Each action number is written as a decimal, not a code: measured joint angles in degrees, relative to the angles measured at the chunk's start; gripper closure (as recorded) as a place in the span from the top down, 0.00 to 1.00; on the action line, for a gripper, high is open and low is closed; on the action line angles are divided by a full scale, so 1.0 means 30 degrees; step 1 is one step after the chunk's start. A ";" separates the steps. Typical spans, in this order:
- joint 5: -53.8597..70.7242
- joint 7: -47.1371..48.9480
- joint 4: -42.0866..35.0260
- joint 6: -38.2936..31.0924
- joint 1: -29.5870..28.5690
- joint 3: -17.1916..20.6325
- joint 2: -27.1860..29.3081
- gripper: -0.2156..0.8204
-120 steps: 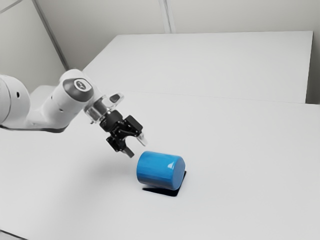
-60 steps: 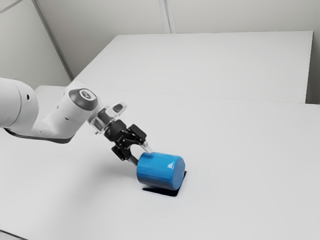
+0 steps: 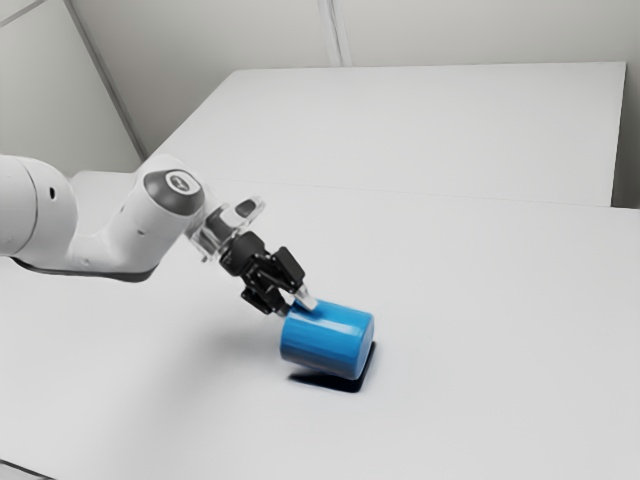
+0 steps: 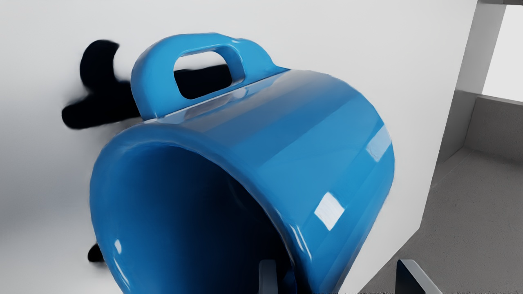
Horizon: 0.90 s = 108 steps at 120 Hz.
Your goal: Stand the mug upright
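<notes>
Rolling or skidding is the likeliest trouble: the blue mug (image 3: 328, 338) lies on its side on the table (image 3: 480, 300), mouth facing the gripper (image 3: 297, 306), which is unclenched, one finger inside the mouth and the other outside the wall. Driving deeper before closing could shove it off, and a shallow pinch near the rim (image 4: 175, 132) could let it swivel. Since half a second ago, the mug has shifted slightly toward the exterior view's right, the gripper following.

My white arm (image 3: 125, 232) has rounded joints (image 3: 22, 205), a dark grey band (image 3: 165, 200) with a round emblem (image 3: 181, 182), and a black two-finger gripper (image 3: 295, 304).
</notes>
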<state>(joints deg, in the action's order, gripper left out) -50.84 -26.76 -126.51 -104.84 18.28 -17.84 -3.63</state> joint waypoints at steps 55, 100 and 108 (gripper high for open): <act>0.0147 0.0711 0.0533 -0.0273 0.0718 0.0080 0.0295 0.08; 0.2036 0.1570 0.0516 -0.0614 0.0728 0.0156 0.2037 0.03; 0.3795 0.1795 0.0521 -0.0908 0.0547 0.0162 0.2891 0.03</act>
<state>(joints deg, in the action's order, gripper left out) -39.46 -21.38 -124.95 -107.56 19.92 -17.36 5.05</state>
